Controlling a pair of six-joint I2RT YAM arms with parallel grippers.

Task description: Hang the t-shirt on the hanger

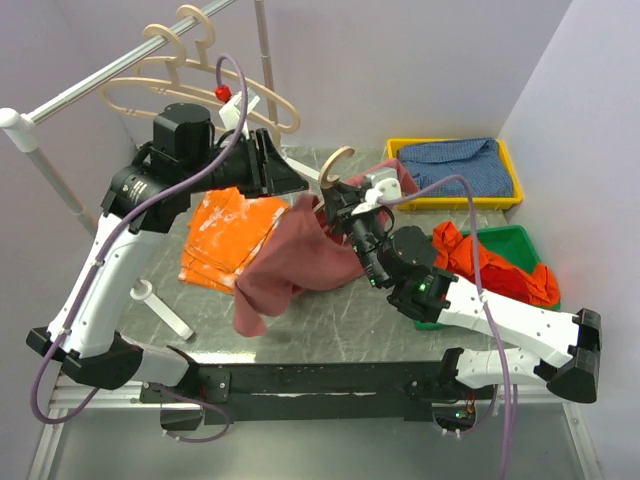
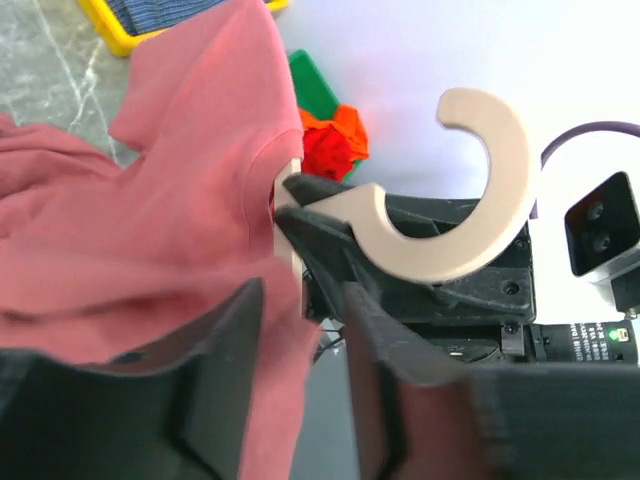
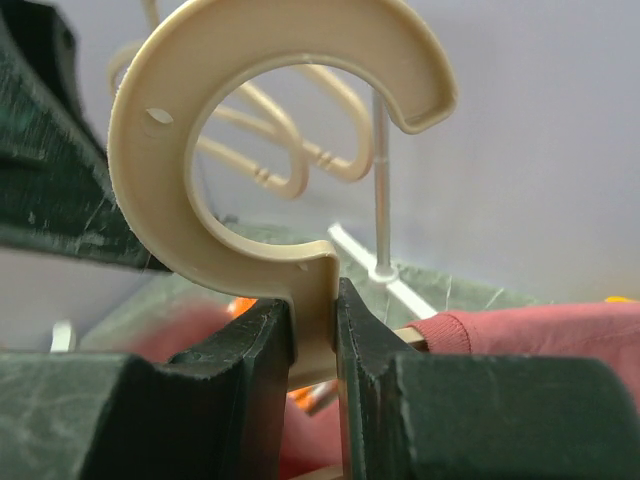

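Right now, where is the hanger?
Top view, table centre: the hanger pokes its hook out above the t-shirt, just left of the yellow bin. The right fingers clamp its neck.

hanger (image 1: 338, 160) sits over mid-table (image 1: 330, 320), clamped in my right gripper (image 3: 316, 305), with my left gripper (image 2: 300, 300) just left of it. t-shirt (image 1: 300, 260) drapes off it toward near left, folded cloth (image 1: 225, 235) on the table just left of that. spare hangers (image 1: 110, 93) on the rail (image 1: 90, 82) back left; far-right bin (image 1: 455, 203) holds a folded fabric (image 1: 460, 165), near-right bin (image 1: 510, 240) a bunched garment (image 1: 500, 272).
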